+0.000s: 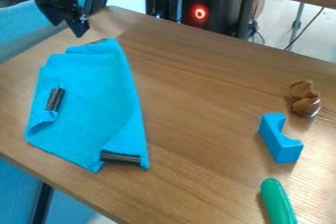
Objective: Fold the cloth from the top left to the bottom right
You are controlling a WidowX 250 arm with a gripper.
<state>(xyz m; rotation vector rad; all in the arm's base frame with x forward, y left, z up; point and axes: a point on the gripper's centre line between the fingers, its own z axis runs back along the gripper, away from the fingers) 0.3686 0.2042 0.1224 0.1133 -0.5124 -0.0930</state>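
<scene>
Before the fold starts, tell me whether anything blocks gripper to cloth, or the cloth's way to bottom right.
Nothing visible stands between gripper and cloth. Nothing visible stands across the cloth either, though a black strip lies at its bottom right.

- Overall exposure: bright, fairly even across the brown wood-grain tabletop [197, 95].
- Main light source out of frame; shadows fall mostly leftward, suggesting light from the right.
- Soft, weak shadows beside the blue arch-shaped block [268, 128], the elongated rounded green object [278, 203] and the lumpy brown object [303, 90]. Small pale glint on the brown object's right edge.
- Bright blue cloth [89, 95]: gentle shading along its folds, no strong glare.
- Background: pale floor [274, 19] bright; black box-shaped housing [216, 4] in deep shade, with a glowing red ring [195, 14].
</scene>
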